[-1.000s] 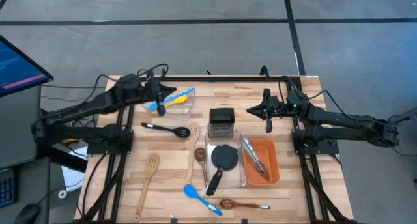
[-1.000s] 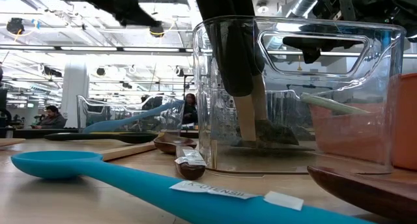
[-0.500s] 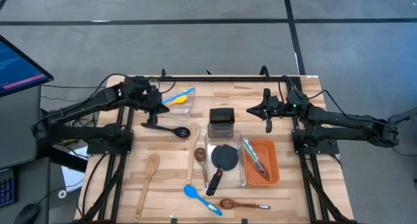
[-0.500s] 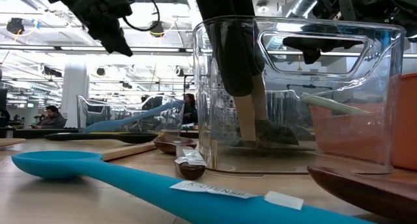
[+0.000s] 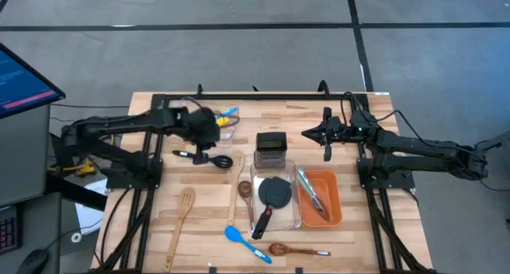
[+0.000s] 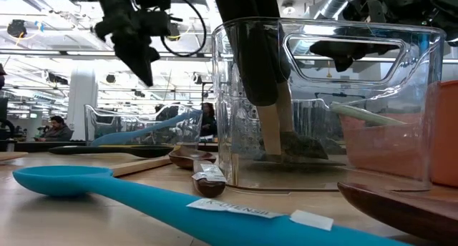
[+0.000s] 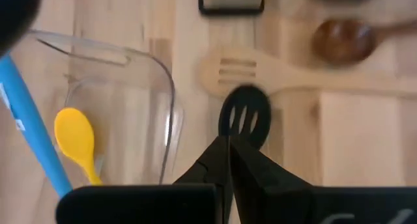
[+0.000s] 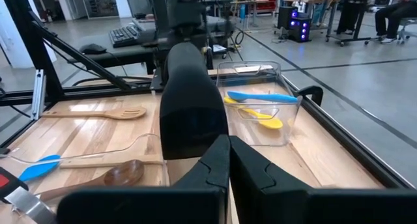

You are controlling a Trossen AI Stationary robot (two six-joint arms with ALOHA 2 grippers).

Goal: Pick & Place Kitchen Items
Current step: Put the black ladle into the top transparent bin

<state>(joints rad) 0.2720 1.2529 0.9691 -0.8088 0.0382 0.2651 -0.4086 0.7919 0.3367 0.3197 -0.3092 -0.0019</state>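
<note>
Grippers are both pinched shut with nothing in them. Left gripper (image 5: 209, 136) hangs over the far-left part of the table (image 5: 207, 218), just beside the clear bin (image 5: 226, 129) holding a blue spoon (image 7: 32, 120) and a yellow spoon (image 7: 77, 140), right above the black slotted spoon (image 5: 205, 158). Right gripper (image 5: 327, 153) waits over the far-right side. Box grater (image 5: 271, 147) sits mid-table, black turner (image 5: 273, 198) in the clear tub (image 5: 292, 216), tongs (image 5: 312, 193) in the orange tray (image 5: 335, 214).
</note>
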